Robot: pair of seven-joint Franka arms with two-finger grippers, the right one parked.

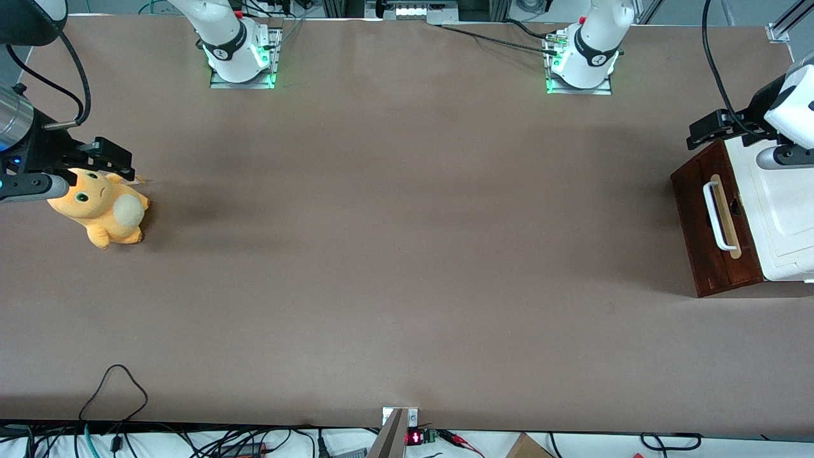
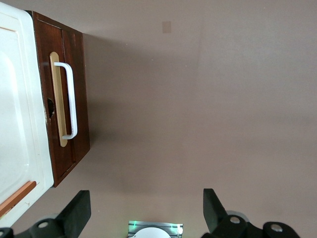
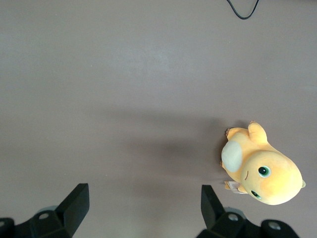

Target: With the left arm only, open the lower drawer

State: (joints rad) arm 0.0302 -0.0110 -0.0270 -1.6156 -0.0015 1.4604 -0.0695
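Claw [image 2: 143, 210] hovering above desk [image 1: 407, 254], fingers [image 2: 77, 210] spread apart, gripping nothing. Lower drawer [image 1: 715, 229] sitting shut at desk's working-arm edge. We're expecting risk: fingers missing white bar handle [image 1: 717, 216], or cabinet sliding when pulled.

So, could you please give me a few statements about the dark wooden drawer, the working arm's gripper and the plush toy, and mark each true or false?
1. The left arm's black two-finger gripper is open. True.
2. The gripper is clamped on the white bar handle. False: it hangs over bare table, apart from the handle.
3. The dark reddish-brown wooden lower drawer is pulled out, showing its inside. False: only its front shows, no inside.
4. The orange plush toy lies toward the parked arm's end of the brown table. True.
5. The handle sits on a pale wood strip. True.
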